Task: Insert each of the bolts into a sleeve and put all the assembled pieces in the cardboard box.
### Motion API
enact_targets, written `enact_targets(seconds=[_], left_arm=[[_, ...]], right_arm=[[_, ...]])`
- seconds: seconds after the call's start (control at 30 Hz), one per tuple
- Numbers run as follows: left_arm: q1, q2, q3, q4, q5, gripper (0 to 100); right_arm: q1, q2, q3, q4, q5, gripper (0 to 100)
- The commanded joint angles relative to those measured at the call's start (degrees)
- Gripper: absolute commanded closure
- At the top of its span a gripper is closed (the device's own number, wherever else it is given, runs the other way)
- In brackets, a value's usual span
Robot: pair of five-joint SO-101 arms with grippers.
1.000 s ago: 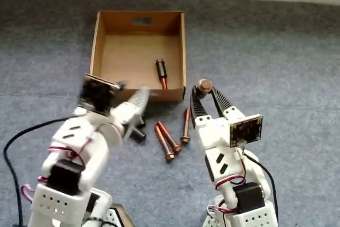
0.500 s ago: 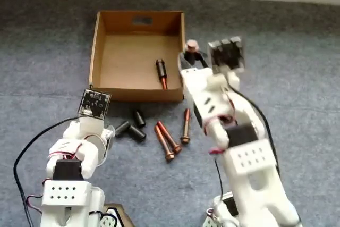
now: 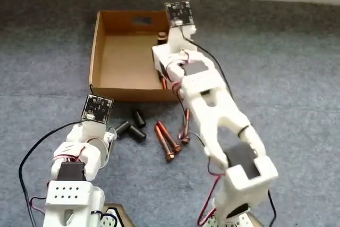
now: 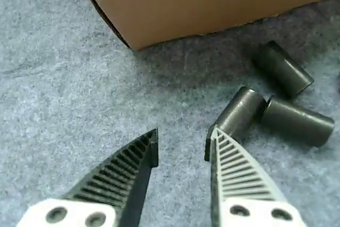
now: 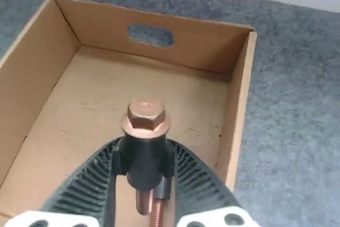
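Since a second ago my right gripper [image 5: 144, 155] has swung from beside the loose bolts [image 3: 169, 141] out over the cardboard box [image 3: 94, 51]. It is clamped on a sleeved bolt [image 5: 145, 119], held upright above the box floor. My left gripper [image 4: 183, 144] has drawn back and hangs with fingers apart, just beside three loose sleeves [image 4: 240, 111] outside the box's front wall.

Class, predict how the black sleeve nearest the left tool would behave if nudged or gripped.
The sleeve is a smooth cylinder on its side, so it would probably roll when nudged, though the carpet may slow it. It looks rigid, so likely won't squash. It seems to touch a neighbouring sleeve, which might shift too.
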Motion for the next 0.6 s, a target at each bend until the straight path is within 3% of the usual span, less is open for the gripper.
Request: enact_targets(seconds=[0.0, 0.2, 0.57], left_arm=[[-0.04, -0.66, -0.13, -1.05, -0.26, 83], [-0.04, -0.66, -0.13, -1.05, -0.26, 83], [-0.04, -0.66, -0.13, -1.05, -0.26, 83]], right_arm=[[0.84, 7.25, -16.84, 6.9, -0.18, 99.3], [3.3, 20.97, -38.73, 21.58, 1.41, 99.3], [3.3, 40.31, -63.78, 33.1, 1.32, 99.3]])
